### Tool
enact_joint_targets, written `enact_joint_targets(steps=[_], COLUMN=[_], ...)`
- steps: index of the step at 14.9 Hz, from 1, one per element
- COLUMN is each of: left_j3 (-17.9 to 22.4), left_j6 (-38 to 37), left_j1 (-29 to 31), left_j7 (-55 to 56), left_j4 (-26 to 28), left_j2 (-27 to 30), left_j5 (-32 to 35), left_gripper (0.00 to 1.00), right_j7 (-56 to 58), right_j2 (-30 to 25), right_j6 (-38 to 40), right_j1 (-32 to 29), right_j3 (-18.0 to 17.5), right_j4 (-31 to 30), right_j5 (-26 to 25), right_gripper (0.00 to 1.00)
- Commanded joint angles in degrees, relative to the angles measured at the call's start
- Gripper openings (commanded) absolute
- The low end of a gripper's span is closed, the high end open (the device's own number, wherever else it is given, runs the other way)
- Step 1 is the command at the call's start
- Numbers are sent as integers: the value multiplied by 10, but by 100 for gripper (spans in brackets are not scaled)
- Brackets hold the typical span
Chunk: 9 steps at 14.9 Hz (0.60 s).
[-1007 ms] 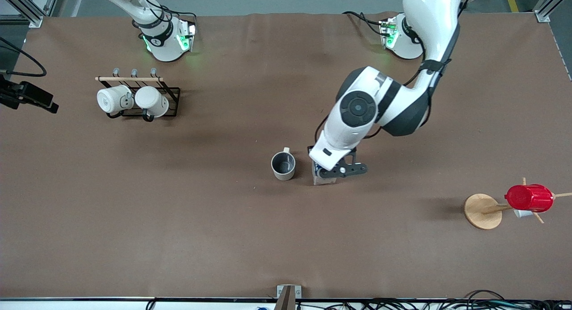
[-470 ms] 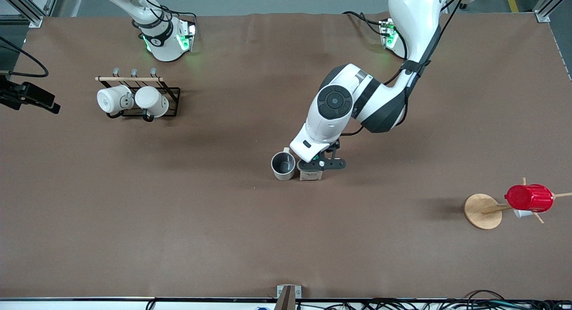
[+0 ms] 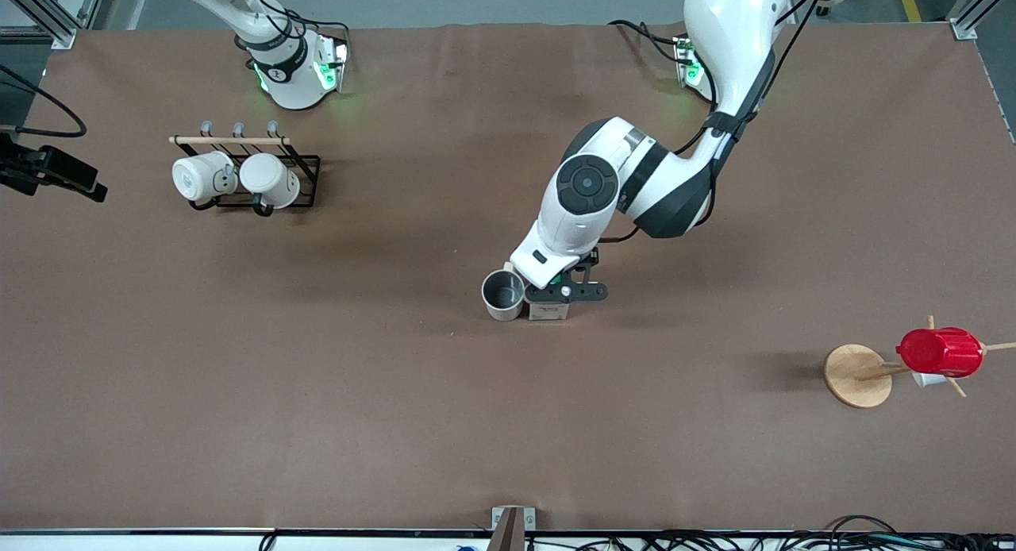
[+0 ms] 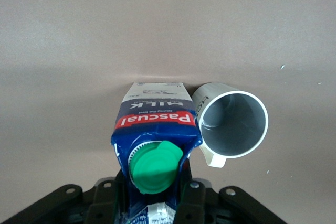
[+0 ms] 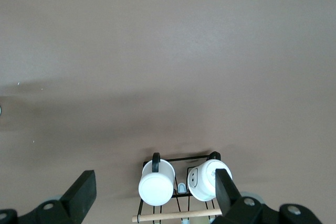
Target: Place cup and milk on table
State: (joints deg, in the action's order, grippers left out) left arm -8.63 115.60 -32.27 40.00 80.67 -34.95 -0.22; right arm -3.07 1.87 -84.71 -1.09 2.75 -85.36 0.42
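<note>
The cream-white cup (image 3: 503,294) stands upright on the brown table (image 3: 317,392) near the middle, with its dark grey inside showing. My left gripper (image 3: 559,293) is opening on the milk (image 3: 549,313), letting go of the gable top of the blue and white carton. The carton is upright, right beside the cup toward the left arm's end, touching it or nearly so. In the left wrist view the milk (image 4: 155,124) with its green cap (image 4: 154,167) sits between my left gripper's (image 4: 155,205) fingers, the cup (image 4: 233,124) alongside. My right gripper (image 5: 155,192) is open and empty, high over the table beside the mug rack.
A black wire rack (image 3: 305,170) with two whiter mugs (image 3: 238,178) stands toward the right arm's end, near that base; it also shows in the right wrist view (image 5: 178,182). A wooden mug tree (image 3: 856,375) holding a red ribbed cup (image 3: 940,351) stands toward the left arm's end.
My left gripper has carried the milk toward the right arm's end, from a gap away from the cup to right beside it. The cup has not moved.
</note>
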Motion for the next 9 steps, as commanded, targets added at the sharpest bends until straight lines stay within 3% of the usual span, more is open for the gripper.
enact_joint_targets(steps=[1, 4, 9], left_j3=[4, 10, 13], left_j6=[-2, -18, -82], left_j1=[-1, 12, 112], left_j7=[17, 15, -17], left_j4=[-17, -17, -17], left_j2=[2, 39, 119], left_j5=[4, 8, 11], left_gripper=[100, 100, 100], right_j7=[4, 4, 4], right_j2=[-11, -11, -10], right_j6=[-1, 0, 1], right_j1=[-1, -1, -1], right_j3=[1, 1, 1], right_j4=[-10, -10, -10], right_j5=[12, 12, 12], right_gripper=[100, 100, 100])
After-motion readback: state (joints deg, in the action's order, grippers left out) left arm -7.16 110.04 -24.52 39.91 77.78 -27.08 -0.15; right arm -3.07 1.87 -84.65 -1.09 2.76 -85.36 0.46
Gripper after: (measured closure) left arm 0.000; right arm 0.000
